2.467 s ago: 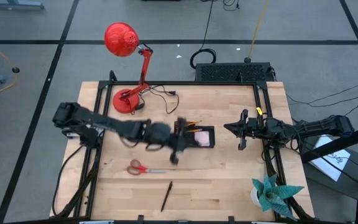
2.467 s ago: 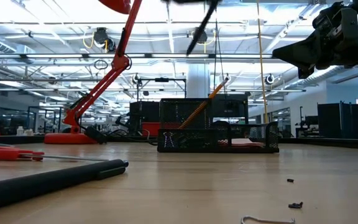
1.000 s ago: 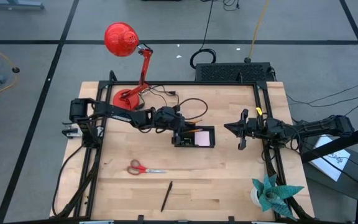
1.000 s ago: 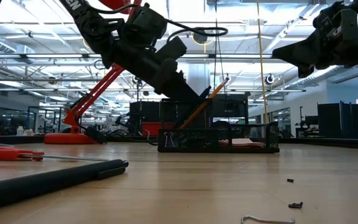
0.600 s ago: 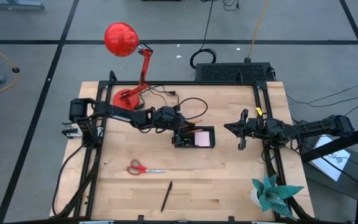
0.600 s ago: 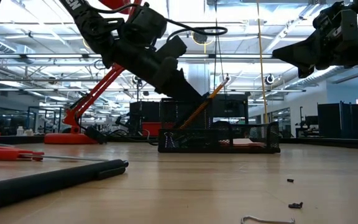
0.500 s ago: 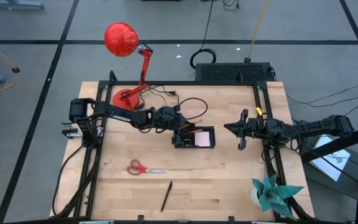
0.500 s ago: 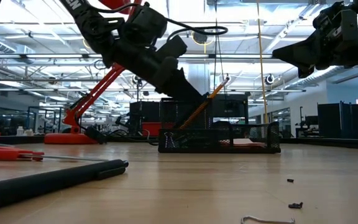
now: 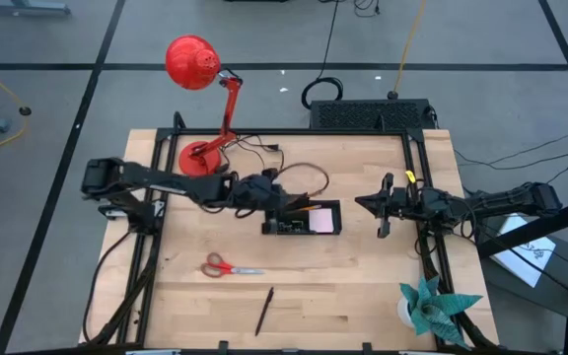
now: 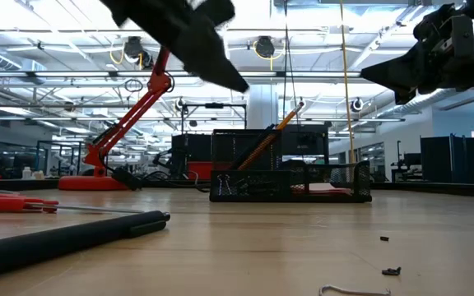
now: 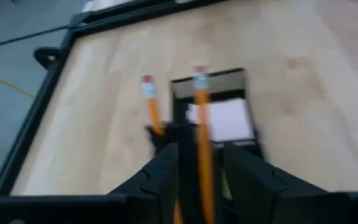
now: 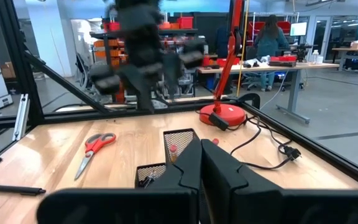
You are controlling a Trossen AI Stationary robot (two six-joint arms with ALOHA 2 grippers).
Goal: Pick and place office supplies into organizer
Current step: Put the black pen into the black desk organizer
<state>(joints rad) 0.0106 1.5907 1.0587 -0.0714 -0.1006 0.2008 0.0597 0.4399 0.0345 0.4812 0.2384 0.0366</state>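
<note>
Pale wood-plank surface framed by black metal rails. Near its centre stands the small black wire-mesh rectangular organizer, divided into compartments. A tall mesh cup at one end holds two orange hexagonal pencils with metal ferrules and pink erasers, leaning at a slant; a flat compartment beside it holds a pale pink square sticky-note pad. Another compartment holds small black binder clips.

The left gripper, matte black, hovers just above the pencil end of the organizer; its jaws stand apart and empty, one pencil showing between them in the left wrist view. The right gripper hangs above the surface well right of the organizer, jaws together.

Loose on the surface: red-handled steel scissors and a slim black cylindrical pen, both in front of the organizer; tiny black clips and a bent wire paper clip nearest the low camera.

A glossy red desk lamp stands at the rear left.
</note>
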